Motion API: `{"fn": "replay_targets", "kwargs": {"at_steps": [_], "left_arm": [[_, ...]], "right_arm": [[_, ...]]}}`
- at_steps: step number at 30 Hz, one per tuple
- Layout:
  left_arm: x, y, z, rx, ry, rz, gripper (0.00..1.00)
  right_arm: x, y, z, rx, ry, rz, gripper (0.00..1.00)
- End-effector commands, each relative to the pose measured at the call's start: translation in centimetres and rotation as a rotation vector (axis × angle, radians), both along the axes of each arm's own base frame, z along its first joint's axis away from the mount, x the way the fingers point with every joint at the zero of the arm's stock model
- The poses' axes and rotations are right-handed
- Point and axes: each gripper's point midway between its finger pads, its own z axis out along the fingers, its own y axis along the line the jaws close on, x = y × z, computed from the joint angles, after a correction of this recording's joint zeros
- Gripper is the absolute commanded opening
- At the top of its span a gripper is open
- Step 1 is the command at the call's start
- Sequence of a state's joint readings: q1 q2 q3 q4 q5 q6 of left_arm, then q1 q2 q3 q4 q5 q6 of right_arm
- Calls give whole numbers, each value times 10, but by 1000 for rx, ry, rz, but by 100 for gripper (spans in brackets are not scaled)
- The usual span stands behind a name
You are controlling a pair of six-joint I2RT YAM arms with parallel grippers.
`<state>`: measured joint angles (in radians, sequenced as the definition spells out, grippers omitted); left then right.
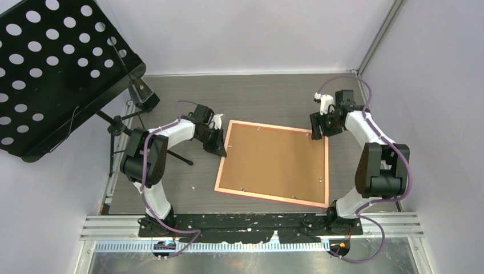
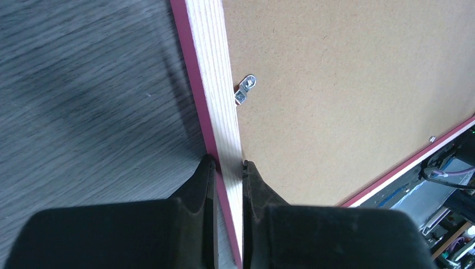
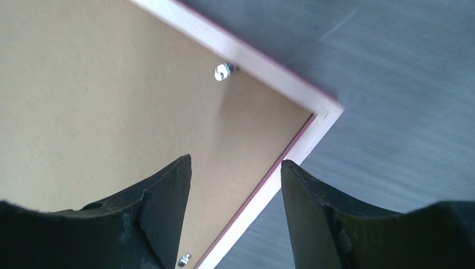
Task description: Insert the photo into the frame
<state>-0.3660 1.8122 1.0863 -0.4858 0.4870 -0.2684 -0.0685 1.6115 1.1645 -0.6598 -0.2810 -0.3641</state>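
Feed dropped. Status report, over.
Left gripper clamped on frame, left rail. Right gripper open over far right corner. Frame back up, photo unseen. Music stand clear, far left.

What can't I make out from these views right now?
Photo: in no view; the backing board covers the frame's opening, so whether it sits inside is unknown.
Frame's front: face down, all views.
Clips: too small in the top view to tell how they are turned.
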Motion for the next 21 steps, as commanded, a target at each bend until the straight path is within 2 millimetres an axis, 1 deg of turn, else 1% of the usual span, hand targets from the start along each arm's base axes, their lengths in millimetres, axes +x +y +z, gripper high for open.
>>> {"fn": "replay_targets", "kwargs": {"at_steps": [1, 2, 3, 4, 6, 11, 17, 19, 21], "left_arm": [[-18, -2, 0, -18, 19, -61, 6], [-17, -2, 1, -17, 14, -59, 6], [-16, -2, 1, -17, 9, -57, 6], [-15, -2, 2, -16, 4, -56, 6], [-14, -1, 2, -13, 1, -53, 6], [-13, 0, 2, -6, -9, -49, 6], [-12, 2, 2, 2, -17, -46, 7], [-11, 2, 3, 3, -20, -45, 8], [-12, 2, 2, 4, -19, -45, 10]], "right_arm": [[-30, -4, -16, -39, 45, 0, 67], [-39, -5, -23, -45, 68, 6, 67], [-43, -7, -23, -58, 68, 5, 67], [-49, -8, -27, -64, 83, 4, 67], [-53, -13, -29, -82, 85, -9, 67], [-55, -26, -30, -99, 94, -55, 66], [-59, -34, -41, -106, 130, -76, 63], [-59, -37, -46, -103, 148, -80, 60], [-58, -37, -52, -95, 163, -81, 56]]}}
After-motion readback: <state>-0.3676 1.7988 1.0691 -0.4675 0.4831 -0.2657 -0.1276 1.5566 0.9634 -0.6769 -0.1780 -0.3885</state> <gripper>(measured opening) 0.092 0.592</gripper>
